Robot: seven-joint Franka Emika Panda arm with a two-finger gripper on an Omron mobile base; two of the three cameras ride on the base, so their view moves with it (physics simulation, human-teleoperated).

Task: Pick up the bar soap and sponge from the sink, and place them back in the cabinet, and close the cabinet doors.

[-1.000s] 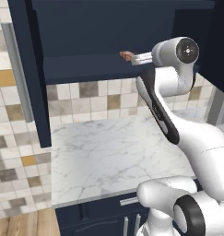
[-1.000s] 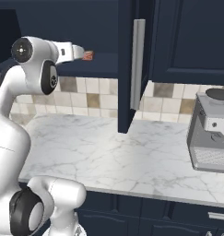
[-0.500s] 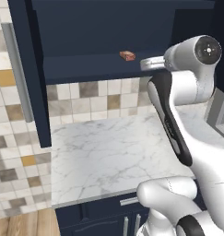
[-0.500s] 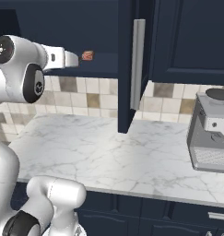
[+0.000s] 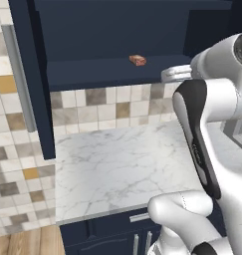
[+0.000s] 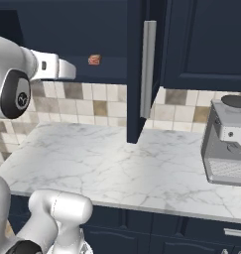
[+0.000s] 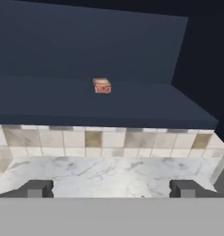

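Above the marble counter [image 5: 117, 159], the navy cabinet [image 5: 112, 74] stood open as I watched. The bar soap [image 7: 102, 85], a small orange-red block with a whitish patch, lay on its bottom shelf. My gripper [image 7: 111, 188] hung before it, fingers [image 7: 38, 188] spread apart, empty.

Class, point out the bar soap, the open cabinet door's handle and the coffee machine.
bar soap [image 7: 102, 85], hand view, its top face.
handle [image 6: 148, 67], right base view, middle of the silver bar.
coffee machine [image 6: 226, 144], right base view, its front.
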